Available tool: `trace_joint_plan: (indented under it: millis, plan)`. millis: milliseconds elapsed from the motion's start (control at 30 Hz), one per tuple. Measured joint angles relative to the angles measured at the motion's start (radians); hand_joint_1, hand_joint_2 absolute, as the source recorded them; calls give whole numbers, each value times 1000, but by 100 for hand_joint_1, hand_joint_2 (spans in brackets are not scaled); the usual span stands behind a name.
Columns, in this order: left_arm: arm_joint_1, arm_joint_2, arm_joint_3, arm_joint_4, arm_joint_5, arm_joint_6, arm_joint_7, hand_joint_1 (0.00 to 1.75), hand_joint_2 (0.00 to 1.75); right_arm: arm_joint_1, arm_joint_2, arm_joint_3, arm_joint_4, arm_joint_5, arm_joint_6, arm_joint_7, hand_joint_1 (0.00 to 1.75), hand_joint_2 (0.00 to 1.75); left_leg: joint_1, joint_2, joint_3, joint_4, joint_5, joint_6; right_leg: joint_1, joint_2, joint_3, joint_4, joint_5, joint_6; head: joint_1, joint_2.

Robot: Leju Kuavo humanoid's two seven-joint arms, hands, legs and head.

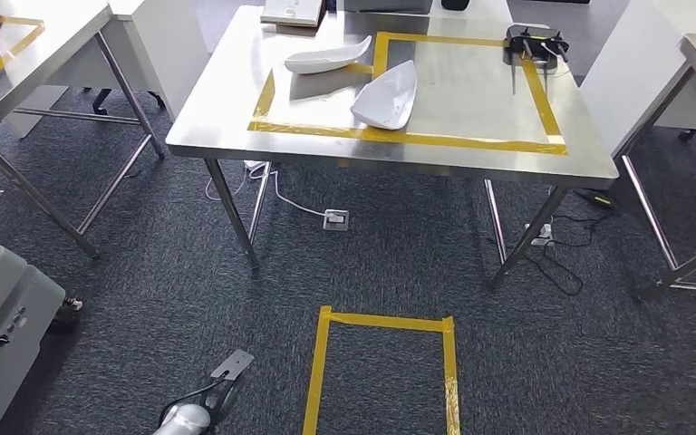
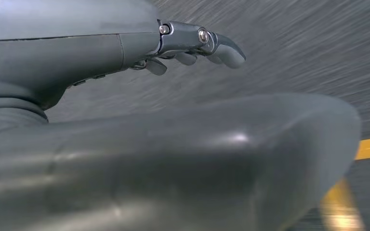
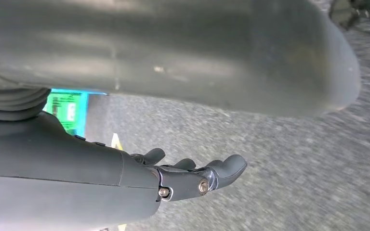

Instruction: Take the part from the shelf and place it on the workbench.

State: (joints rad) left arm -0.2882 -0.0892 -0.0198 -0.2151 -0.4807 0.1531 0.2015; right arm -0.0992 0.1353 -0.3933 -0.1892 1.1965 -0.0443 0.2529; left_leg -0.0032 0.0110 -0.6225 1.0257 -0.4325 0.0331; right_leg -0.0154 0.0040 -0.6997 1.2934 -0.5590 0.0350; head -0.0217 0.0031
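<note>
Two white parts (image 1: pixel 386 93) lie inside the worktop's (image 1: pixel 236 109) taped frame, well ahead of both empty, loosely spread hanging hands (image 2: pixel 192 45), the right part nearer.

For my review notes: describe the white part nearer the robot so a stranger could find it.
On the steel workbench, look inside the yellow tape rectangle. The white part lies at its near-left side, pointed, shell-shaped. Unlike the second white part, it sits closer to the table's front edge.
</note>
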Motion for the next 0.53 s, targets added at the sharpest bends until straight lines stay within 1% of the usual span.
trace_joint_plan:
  millis: [33,67,100,133,167,200,233,267,300,333,367,400,433,467,500,533]
  plan:
    - [20,4,5,5,9,-12,9,0,0,-1,-1,0,0,4,1,2,0,0,-1,1,-16,4,9,-1,2,0,42,-34,24,-5,0,0]
    - [37,8,12,9,20,-21,16,0,0,-4,-1,0,0,8,1,4,0,0,-1,0,-29,8,19,-3,6,1,96,-97,36,-12,0,0]
    - [51,11,21,12,37,-28,22,0,0,-9,-3,0,0,12,0,4,0,0,-1,-1,-39,11,28,-7,10,1,150,-171,32,-20,0,0]
    - [65,14,34,14,57,-31,24,0,0,-13,-4,0,0,15,-2,5,0,0,-1,-1,-43,10,37,-12,14,1,188,-230,24,-28,-1,0]
    - [78,15,48,17,79,-32,24,0,0,-17,-5,1,-1,17,-3,5,0,0,0,-1,-44,8,46,-18,19,1,210,-270,12,-36,-1,0]
    - [92,17,65,19,98,-33,22,0,0,-20,-5,1,-1,19,-5,5,0,0,2,-1,-43,2,56,-26,22,0,214,-287,11,-42,0,0]
    - [106,18,82,22,112,-34,17,0,0,-21,-4,1,0,19,-7,5,0,0,3,-2,-42,-5,67,-33,22,-1,208,-290,24,-49,2,0]
    - [118,18,96,24,119,-35,12,0,0,-22,-4,1,0,19,-8,5,0,0,4,-4,-46,-6,65,-39,20,-2,203,-297,36,-56,3,0]
    - [129,19,107,27,121,-38,9,0,0,-23,-3,1,0,18,-10,6,0,0,4,-6,-54,4,43,-45,16,-4,193,-304,52,-63,2,0]
    - [139,19,113,29,120,-40,7,0,0,-23,-2,1,0,17,-12,6,0,0,5,-8,-64,33,1,-50,13,-5,182,-309,69,-68,1,0]
    - [146,19,117,30,117,-43,6,0,0,-23,-1,1,0,15,-14,7,0,0,8,-10,-75,80,-57,-56,11,-6,168,-311,83,-71,-1,0]
    - [152,18,119,32,112,-46,6,0,0,-23,0,1,0,12,-16,8,0,0,11,-11,-85,141,-113,-61,11,-8,152,-311,96,-73,-3,0]
    - [155,18,120,33,106,-50,5,0,0,-23,1,1,0,10,-18,10,0,0,14,-11,-90,204,-151,-67,11,-10,136,-310,109,-72,-4,0]
    - [156,17,120,34,99,-53,3,0,0,-22,2,1,0,9,-18,12,0,0,16,-11,-89,253,-164,-72,10,-12,120,-308,121,-70,-4,0]
    - [157,17,120,35,89,-55,1,0,0,-22,2,1,0,8,-19,15,0,0,19,-10,-77,278,-154,-76,9,-15,103,-305,133,-67,-4,0]
    - [157,17,120,35,84,-57,-1,0,0,-22,2,1,0,8,-19,17,0,0,21,-10,-71,290,-145,-79,8,-16,95,-303,139,-65,-4,0]
